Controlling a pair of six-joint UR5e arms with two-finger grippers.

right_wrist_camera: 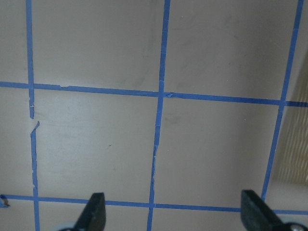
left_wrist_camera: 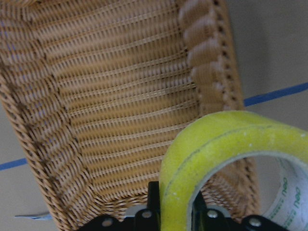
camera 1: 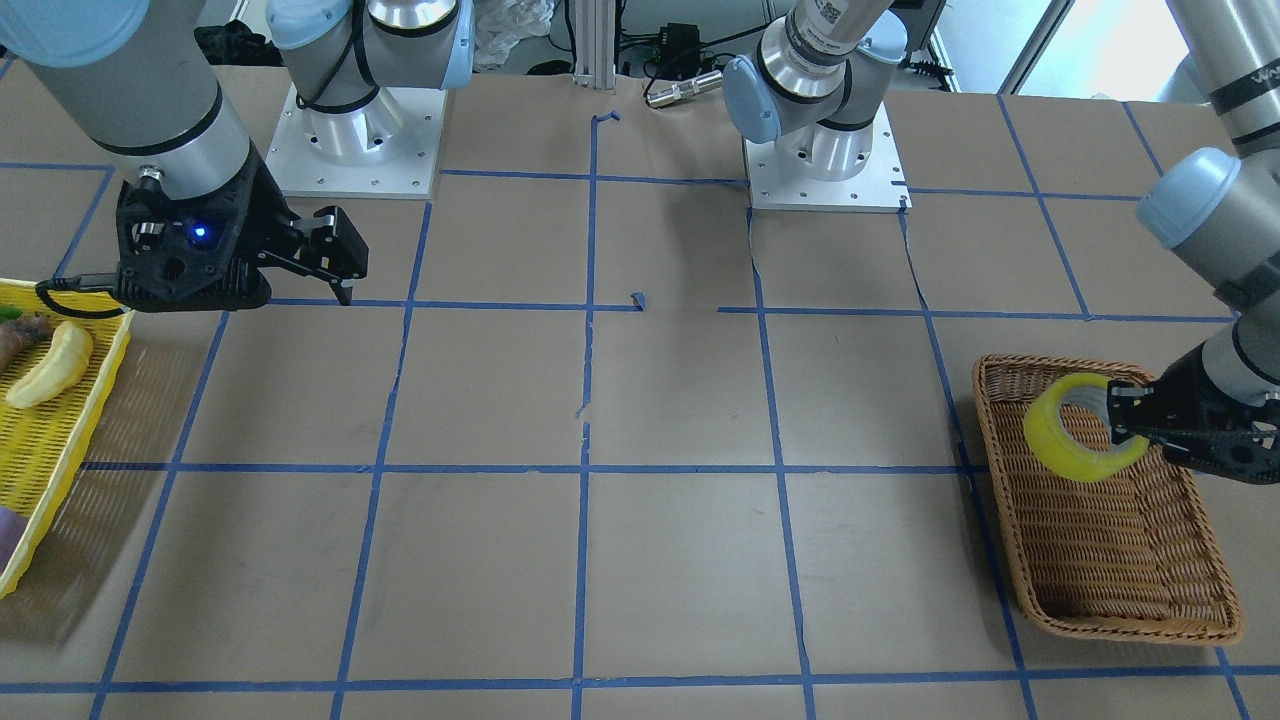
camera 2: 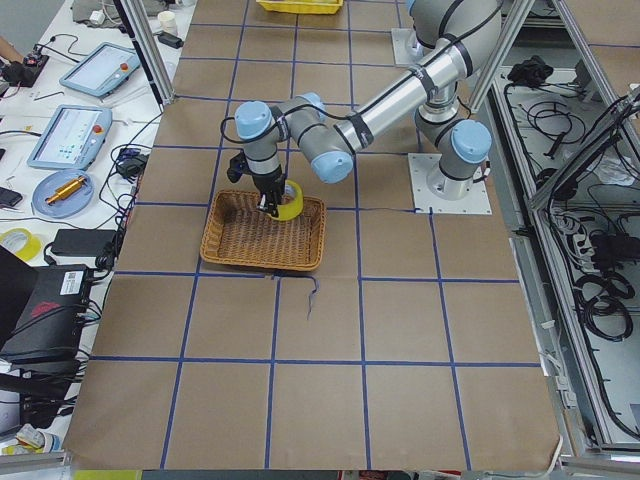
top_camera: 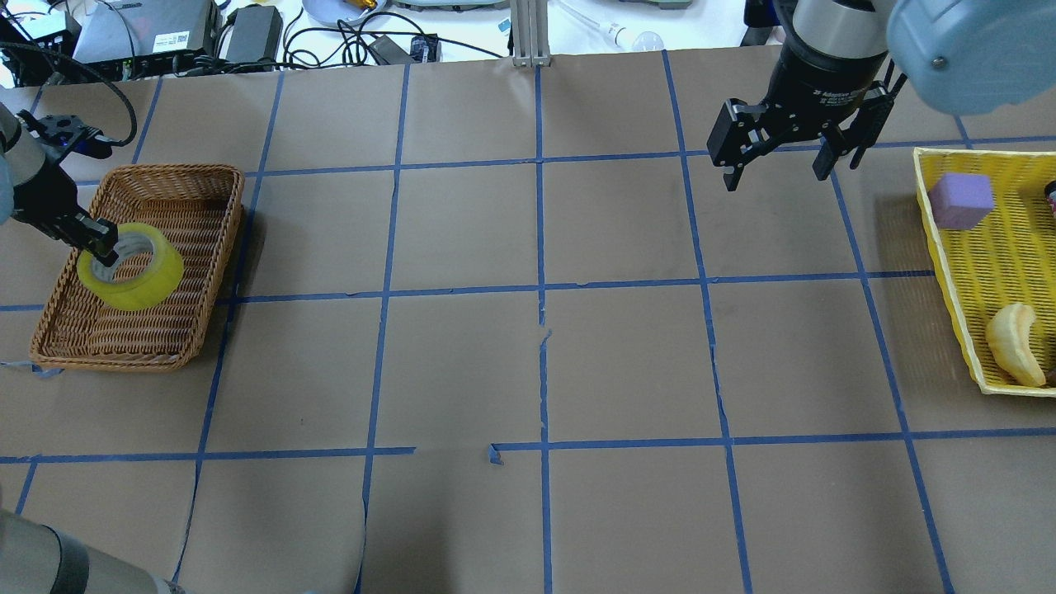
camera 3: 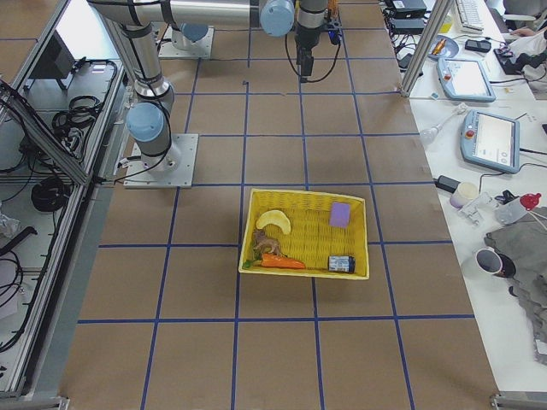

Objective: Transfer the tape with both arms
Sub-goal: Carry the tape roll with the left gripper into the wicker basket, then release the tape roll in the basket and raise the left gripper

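Note:
The yellow tape roll (camera 1: 1048, 440) is held tilted on edge over the far end of a brown wicker basket (camera 1: 1003, 500). My left gripper (camera 1: 1115, 415) is shut on the roll's wall, with one finger inside the white core. This also shows in the overhead view, with the tape (top_camera: 147, 285) and the left gripper (top_camera: 99, 243), and in the left wrist view (left_wrist_camera: 216, 139). My right gripper (top_camera: 775, 177) is open and empty above the bare table on the other side. It also shows in the front view (camera 1: 345, 270) and its own wrist view (right_wrist_camera: 174, 214).
A yellow basket (top_camera: 940, 247) at the table's right end holds a banana (top_camera: 1013, 342) and a purple block (top_camera: 961, 200). Blue tape lines form a grid on the brown table. The arm bases (camera 1: 825, 150) stand at the robot's edge.

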